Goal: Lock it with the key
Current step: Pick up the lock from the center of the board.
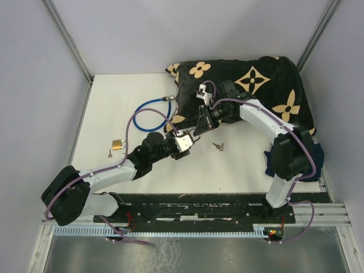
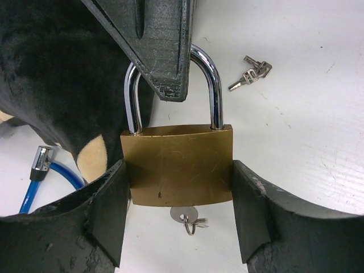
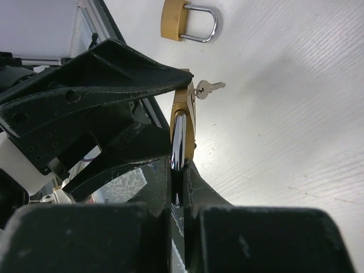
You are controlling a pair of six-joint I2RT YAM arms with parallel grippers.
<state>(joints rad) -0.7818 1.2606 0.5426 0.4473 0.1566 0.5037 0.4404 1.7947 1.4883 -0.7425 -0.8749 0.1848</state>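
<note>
Left wrist view: padlock (image 2: 176,156) upright, brass body clamped at both sides by the left pincer (image 2: 180,196). Key (image 2: 184,215) sits in the keyway at the bottom, with a small ring on it. A black finger crosses the shackle (image 2: 215,85).

Right wrist view, edge-on: right pincer (image 3: 181,168) closed tight on the shackle, key sticking out the far side. This view also shows a second padlock (image 3: 173,20) clearly, lying flat, shackle closed.

Top view: both pincers meet mid-worktop, padlock held off the surface between them. Spare keys (image 1: 218,146) lie just right of them, a blue cable (image 1: 149,108) loops to the left, and a black cloth (image 1: 250,74) with tan flowers is bunched at the back right.

Worktop (image 1: 239,165) white, scuffed. Walls (image 1: 170,34) plain, pale.
</note>
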